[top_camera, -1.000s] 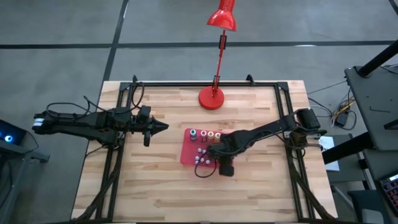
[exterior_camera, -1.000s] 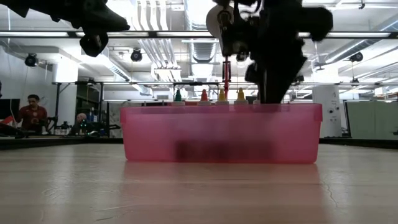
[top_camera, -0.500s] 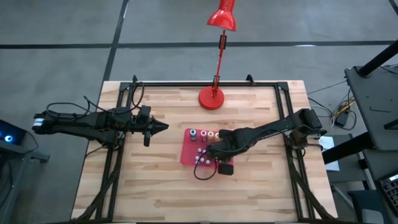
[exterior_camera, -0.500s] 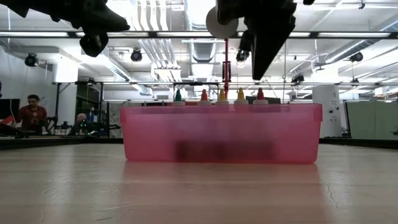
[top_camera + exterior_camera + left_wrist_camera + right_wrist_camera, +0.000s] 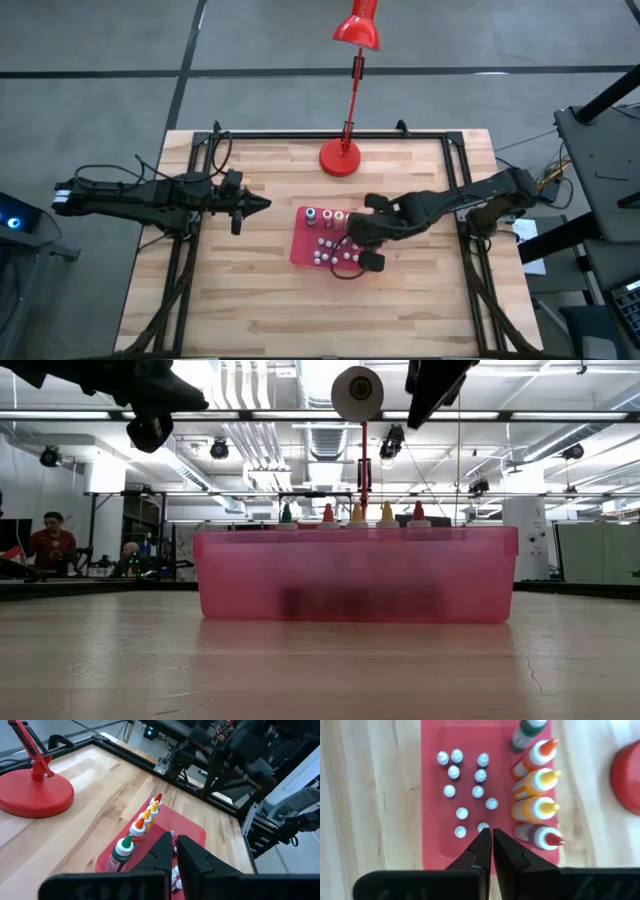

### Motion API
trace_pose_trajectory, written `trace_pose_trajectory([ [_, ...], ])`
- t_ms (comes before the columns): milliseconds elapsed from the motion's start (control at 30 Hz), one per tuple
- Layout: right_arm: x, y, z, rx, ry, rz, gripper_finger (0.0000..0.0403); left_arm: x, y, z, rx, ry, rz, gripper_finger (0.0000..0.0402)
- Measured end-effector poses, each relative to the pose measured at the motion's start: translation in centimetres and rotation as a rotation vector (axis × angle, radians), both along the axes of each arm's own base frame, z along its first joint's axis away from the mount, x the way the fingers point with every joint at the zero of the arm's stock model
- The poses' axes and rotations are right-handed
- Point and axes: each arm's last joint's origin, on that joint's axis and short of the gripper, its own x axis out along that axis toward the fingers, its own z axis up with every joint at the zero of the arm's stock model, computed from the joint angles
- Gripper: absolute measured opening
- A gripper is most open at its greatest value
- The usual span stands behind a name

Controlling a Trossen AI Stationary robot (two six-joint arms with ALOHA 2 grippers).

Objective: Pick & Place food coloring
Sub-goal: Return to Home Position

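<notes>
Five food coloring bottles stand upright in a row along the far side of the red tray. Their caps are green, orange, yellow and red. Small white-capped bottles stand on the tray floor beside them. My right gripper hangs shut and empty above the tray's near right part, pointing steeply down; in the low view it is well above the tray rim. My left gripper is shut and empty, held level above the table left of the tray.
A red desk lamp stands on its round base at the table's far middle, its pole reaching over the far edge. Black frame rails run along the table's sides. Bare wood lies near the front. People sit in the room beyond.
My right gripper has risen out of the tray, from beside the row's right end to well above the rim. As it rose, the red-capped bottle it had hidden came into sight, standing at the end of the row.
</notes>
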Motion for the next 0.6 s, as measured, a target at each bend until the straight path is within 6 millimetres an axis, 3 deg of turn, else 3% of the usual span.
trace_pose_trajectory([
  [333,-4.4,-0.6,2.7,-0.007,-0.133,-0.002,0.0009,0.0,0.0,0.0,0.001,0.002,0.000,0.0000],
  [600,-7.7,-1.0,2.4,0.015,-0.434,0.026,0.0008,0.0,0.0,-0.1,0.001,0.006,-0.001,0.0000],
])
